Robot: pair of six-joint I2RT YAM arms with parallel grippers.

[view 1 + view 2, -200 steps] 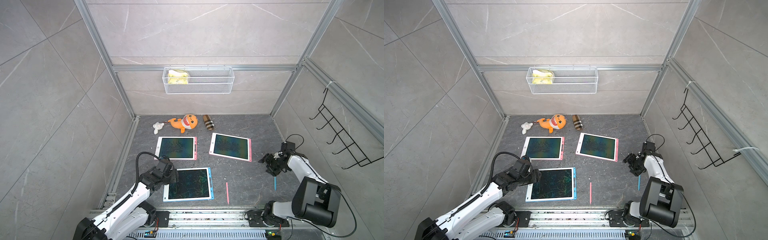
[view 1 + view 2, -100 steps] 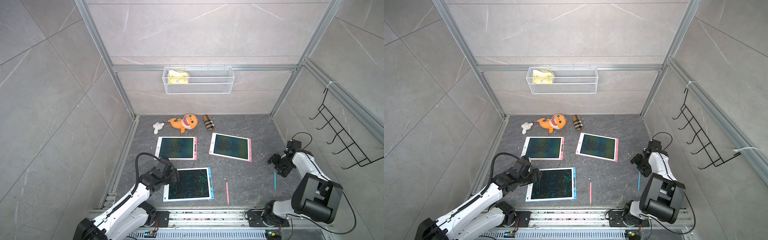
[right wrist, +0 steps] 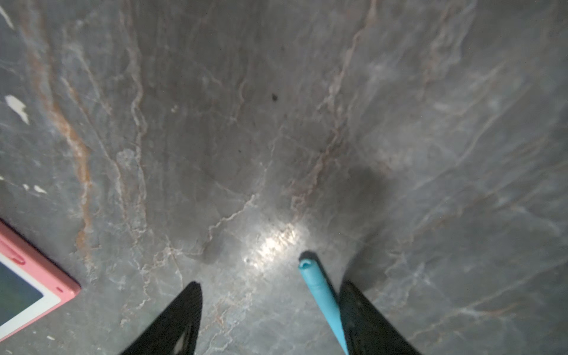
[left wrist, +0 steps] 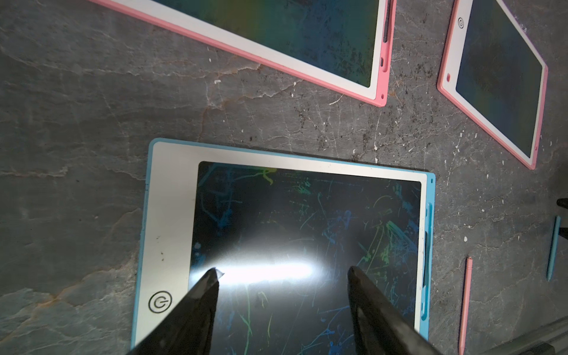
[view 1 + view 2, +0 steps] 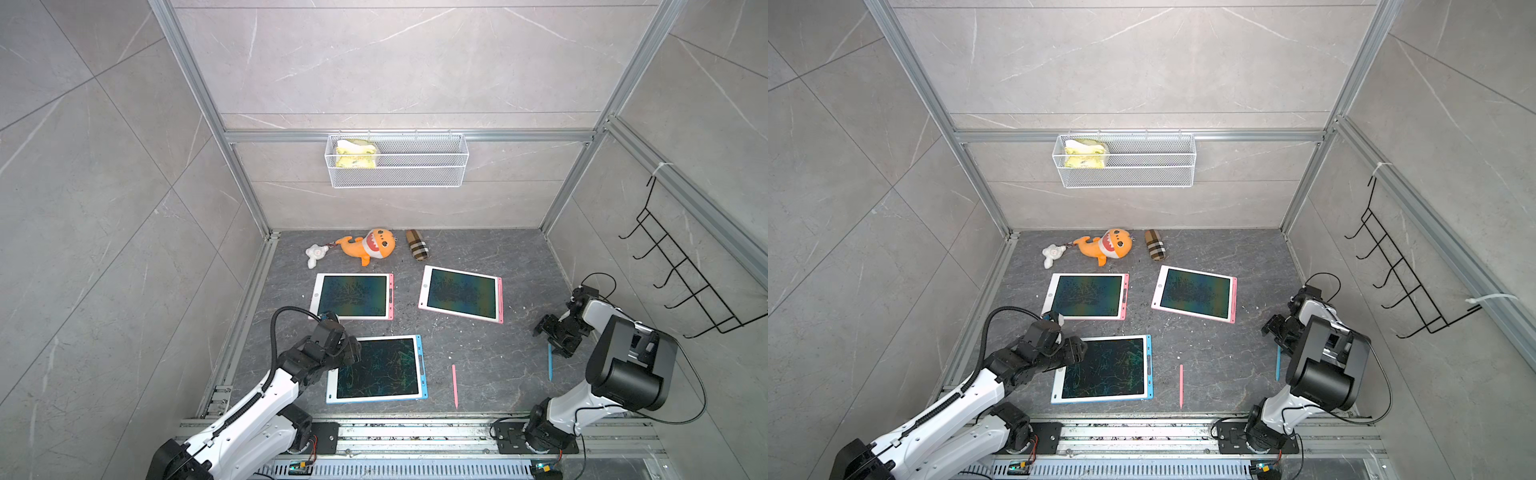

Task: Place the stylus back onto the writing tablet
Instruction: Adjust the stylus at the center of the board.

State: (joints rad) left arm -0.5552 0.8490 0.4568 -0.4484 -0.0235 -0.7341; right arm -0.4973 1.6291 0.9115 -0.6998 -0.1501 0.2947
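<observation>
My right gripper (image 3: pixel 272 285) is down low over the floor (image 3: pixel 276 123), jaws spread wide, nothing pinched. The blue stylus (image 3: pixel 319 295) lies flat between the fingers, just beside one of them. My left gripper (image 4: pixel 282 270) is spread wide too, over the blue tablet (image 4: pixel 166 215), well apart from that stylus. A pink stylus (image 5: pixel 454 386) lies between tablet and blue stylus.

Both top views look steeply down from high over the whole floor (image 5: pixel 478 345); wrist cams sit close, both catching the blue stylus (image 3: pixel 321 299).
</observation>
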